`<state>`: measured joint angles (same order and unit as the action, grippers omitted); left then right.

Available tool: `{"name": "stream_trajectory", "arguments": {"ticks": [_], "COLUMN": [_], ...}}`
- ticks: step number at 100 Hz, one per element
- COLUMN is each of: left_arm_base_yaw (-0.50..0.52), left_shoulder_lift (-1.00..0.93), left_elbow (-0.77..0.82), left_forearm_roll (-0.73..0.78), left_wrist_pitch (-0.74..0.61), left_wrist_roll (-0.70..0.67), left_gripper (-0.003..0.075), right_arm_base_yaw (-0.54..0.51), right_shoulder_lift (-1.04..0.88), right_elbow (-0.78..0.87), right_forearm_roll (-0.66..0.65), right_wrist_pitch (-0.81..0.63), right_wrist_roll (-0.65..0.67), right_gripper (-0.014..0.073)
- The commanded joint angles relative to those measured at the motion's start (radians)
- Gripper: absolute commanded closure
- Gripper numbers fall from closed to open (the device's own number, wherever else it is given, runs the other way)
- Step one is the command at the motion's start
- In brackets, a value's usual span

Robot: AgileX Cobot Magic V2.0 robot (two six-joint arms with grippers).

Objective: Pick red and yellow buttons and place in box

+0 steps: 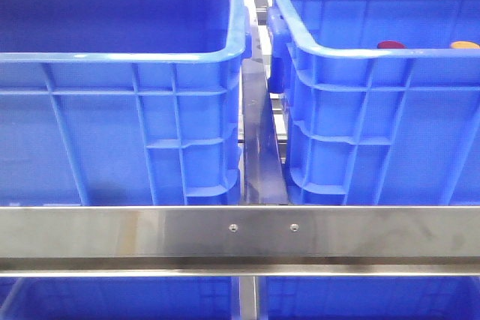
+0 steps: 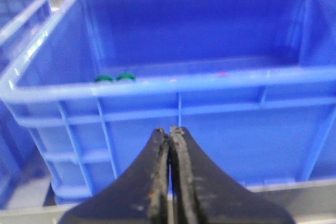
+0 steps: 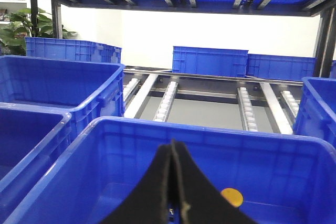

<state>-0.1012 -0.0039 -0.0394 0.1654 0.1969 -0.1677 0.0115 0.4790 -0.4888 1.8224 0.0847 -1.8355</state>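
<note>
Blue plastic fills nearly every view. Seen from the front, two ribbed crates stand side by side behind a steel rail that runs across the foreground with two small screws in it. The left crate sits at about 9 o'clock, the right crate at 3 o'clock, and a narrow gap with a dark metal divider keeps them apart. Over the right crate's near rim, at roughly 2 o'clock, only the tops of the red button and the yellow button show; the wall hides the rest.

Neither arm appears in the front view. In the left wrist view the left pincer is clenched, its black fingers pressed together on nothing, just outside the near wall of a blue crate; two small green pieces lie inside that crate near its wall. In the right wrist view the right pincer is likewise clenched and empty above an open crate, with the yellow button lying on the floor just beside the fingers. Beyond stand roller tracks and more blue crates.
</note>
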Motion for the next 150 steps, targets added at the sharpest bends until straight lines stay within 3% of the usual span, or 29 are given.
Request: {"name": "stream_trajectory", "arguments": {"ticks": [1,36,150], "left_arm_base_yaw": [0.002,0.002,0.058], "left_shoulder_lift": [-0.035,-0.035,-0.035], "left_elbow": [-0.004,0.085,0.085], "left_forearm_roll": [-0.007,-0.007,-0.034], "left_wrist_pitch": [-0.098,-0.208,-0.219], "left_wrist_roll": [-0.006,-0.006,-0.006], "left_gripper": [0.0739,0.0739,0.0739], "right_arm_base_yaw": [0.002,0.002,0.002], "right_shoulder_lift": [0.002,0.002,0.002], "right_elbow": [-0.027,-0.022,-0.022], "right_forearm_roll": [0.097,0.097,0.097], "right_wrist_pitch": [0.031,0.031,0.031], "right_wrist_roll": [-0.001,-0.001,-0.001], "right_gripper": [0.0662,0.0662,0.0662]}}
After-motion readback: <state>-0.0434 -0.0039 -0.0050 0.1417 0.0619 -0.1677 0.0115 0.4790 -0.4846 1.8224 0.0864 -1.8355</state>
